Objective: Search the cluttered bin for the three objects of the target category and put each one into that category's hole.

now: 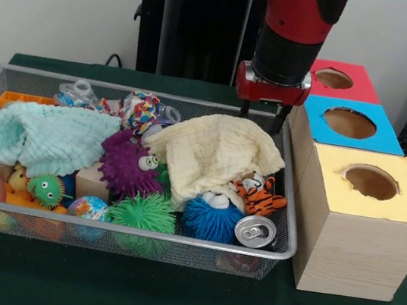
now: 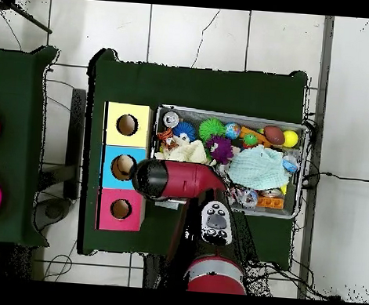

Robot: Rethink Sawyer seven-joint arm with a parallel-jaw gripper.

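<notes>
The wire mesh bin (image 1: 287,211) is full of toys and cloths; it also shows in the overhead view (image 2: 229,114). One patchwork fabric bundle (image 1: 141,110) lies at the bin's far side, between the two cloths. No other such bundle shows. My gripper (image 1: 261,118) hangs over the bin's far right corner, just behind the cream cloth (image 1: 215,150), open and empty. In the overhead view the arm (image 2: 178,180) hides it. The yellow-topped box's hole (image 1: 371,181) is right of the bin, nearest the camera, and also shows in the overhead view (image 2: 127,125).
A mint cloth (image 1: 45,136) covers the bin's left part. A purple spiky ball (image 1: 129,166), green (image 1: 142,211) and blue (image 1: 209,218) spiky balls, a tiger toy (image 1: 259,193) and a can (image 1: 255,232) lie around. Blue-topped (image 1: 350,122) and red-topped (image 1: 334,78) boxes stand behind the yellow one.
</notes>
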